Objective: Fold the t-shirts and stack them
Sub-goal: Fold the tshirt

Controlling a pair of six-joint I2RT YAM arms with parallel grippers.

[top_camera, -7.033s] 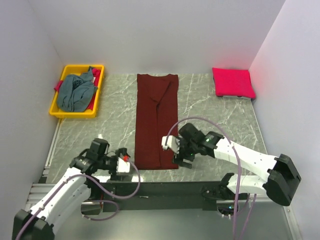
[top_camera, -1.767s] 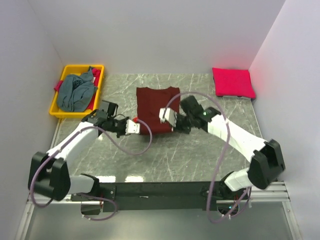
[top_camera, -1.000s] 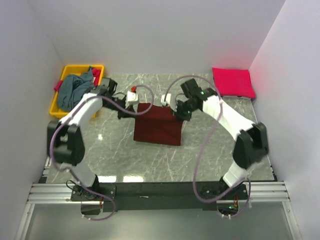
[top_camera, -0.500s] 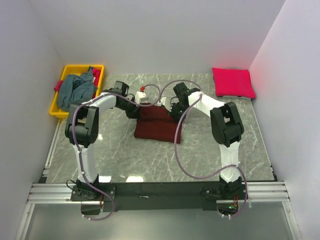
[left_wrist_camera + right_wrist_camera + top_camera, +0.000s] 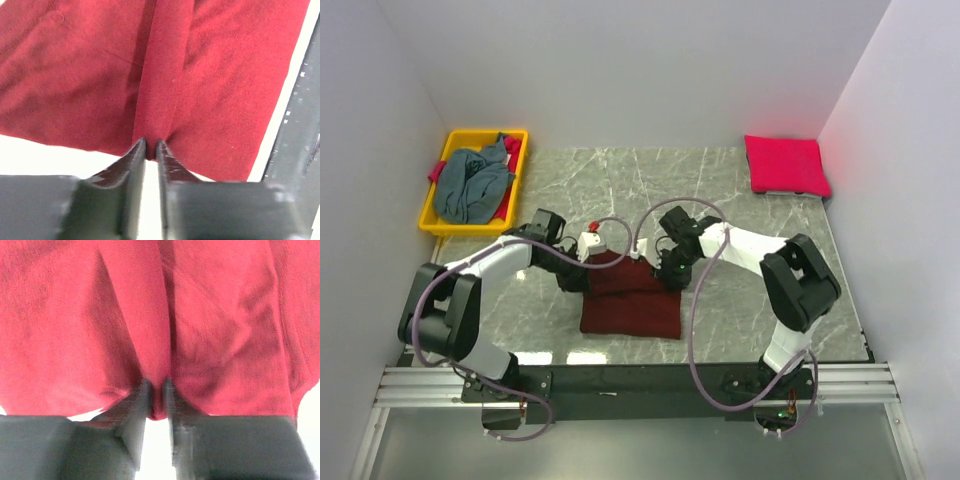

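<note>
**A:** What is the left gripper doing?

**B:** Its two fingers are almost together. They nip a little ridge of the dark red shirt. The right gripper does the same, with a bump of cloth squeezed between its fingers.

**A:** Where is the shirt from them?

**B:** Both hold a ridge across its middle, the left one at the left end and the right one at the right end. The rest of the shirt lies flat on the table. It spreads from the grippers toward both the near and the far edge. It is folded and looks about as wide as it is long.

**A:** What comes next?

**B:** I think they let go, and then they grip the shirt again. The folded pink-red shirt sits in the far right corner, well apart. The right gripper is nearer to it.

**A:** And the yellow bin?

**B:** It is at the far left. A crumpled grey-blue shirt is in it, with a bit of pink-red cloth peeking out underneath.
</note>
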